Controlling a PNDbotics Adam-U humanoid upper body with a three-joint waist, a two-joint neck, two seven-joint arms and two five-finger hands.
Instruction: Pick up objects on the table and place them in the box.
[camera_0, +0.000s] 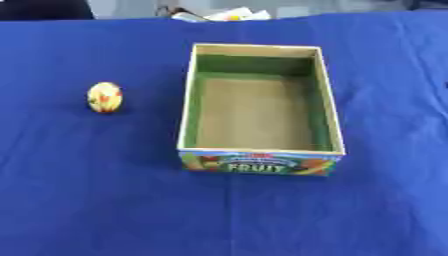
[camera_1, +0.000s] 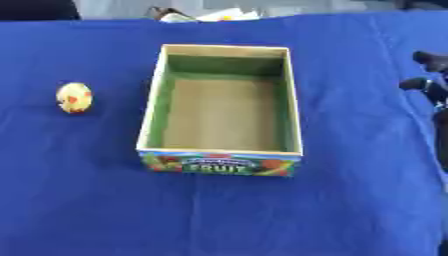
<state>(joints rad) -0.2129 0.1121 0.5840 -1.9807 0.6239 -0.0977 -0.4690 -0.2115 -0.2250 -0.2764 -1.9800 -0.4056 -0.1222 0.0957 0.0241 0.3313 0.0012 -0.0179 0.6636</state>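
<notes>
A small yellow ball with red marks lies on the blue cloth, left of the box and apart from it. The cardboard box stands open in the middle. It has green inner walls, a brown floor and "FRUIT" printed on its front, and nothing lies inside it. My right hand shows only at the right edge of the right eye view. It is black with its fingers spread, holds nothing and is well clear of the box. My left hand is out of sight.
The blue cloth covers the whole table. White and yellow clutter lies beyond the far edge, and a dark shape sits at the top left corner.
</notes>
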